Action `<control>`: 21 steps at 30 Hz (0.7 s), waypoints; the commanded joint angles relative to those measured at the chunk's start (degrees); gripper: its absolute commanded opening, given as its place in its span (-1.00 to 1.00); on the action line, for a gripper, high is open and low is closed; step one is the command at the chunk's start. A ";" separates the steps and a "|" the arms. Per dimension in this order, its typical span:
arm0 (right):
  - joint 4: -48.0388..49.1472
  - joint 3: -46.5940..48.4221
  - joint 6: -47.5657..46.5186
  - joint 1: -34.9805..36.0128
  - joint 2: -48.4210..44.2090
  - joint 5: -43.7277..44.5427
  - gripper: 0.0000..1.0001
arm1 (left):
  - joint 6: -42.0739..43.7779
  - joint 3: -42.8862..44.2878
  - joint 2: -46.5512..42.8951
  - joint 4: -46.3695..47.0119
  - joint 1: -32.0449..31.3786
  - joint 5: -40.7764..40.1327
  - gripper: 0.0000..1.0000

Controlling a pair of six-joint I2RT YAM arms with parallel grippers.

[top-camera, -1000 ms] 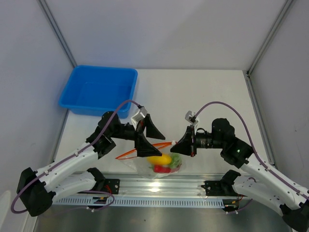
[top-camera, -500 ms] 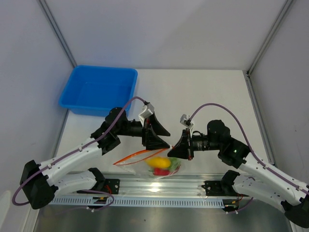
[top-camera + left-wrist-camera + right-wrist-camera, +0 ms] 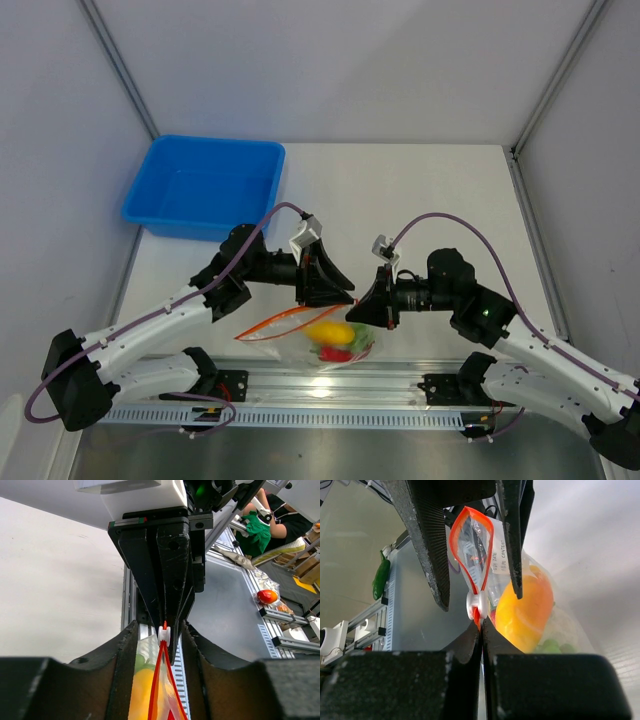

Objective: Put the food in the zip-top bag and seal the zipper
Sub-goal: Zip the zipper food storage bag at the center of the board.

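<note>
The zip-top bag hangs between both grippers over the table's near edge. Inside it lies the food: a yellow-orange piece, a red chili and green grapes. The red-orange zipper gapes along its left part. My right gripper is shut on the zipper's end, just behind the white slider. My left gripper straddles the zipper at the slider. Its fingers stand a little apart from the strip on both sides. In the top view the left gripper nearly meets the right gripper.
A blue bin stands at the back left of the table. An aluminium rail carrying both arm bases runs along the near edge, right under the bag. Grey walls close in the left and right sides.
The left gripper has moved right along the zipper to the slider beside the right gripper, and its jaws have narrowed. The right gripper has shifted slightly left, still clamped.
</note>
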 commanded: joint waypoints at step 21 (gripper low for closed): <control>-0.12 2.78 -0.35 0.36 -0.43 5.19 -1.00 | -2.73 -1.01 1.21 3.83 -0.50 4.18 -0.63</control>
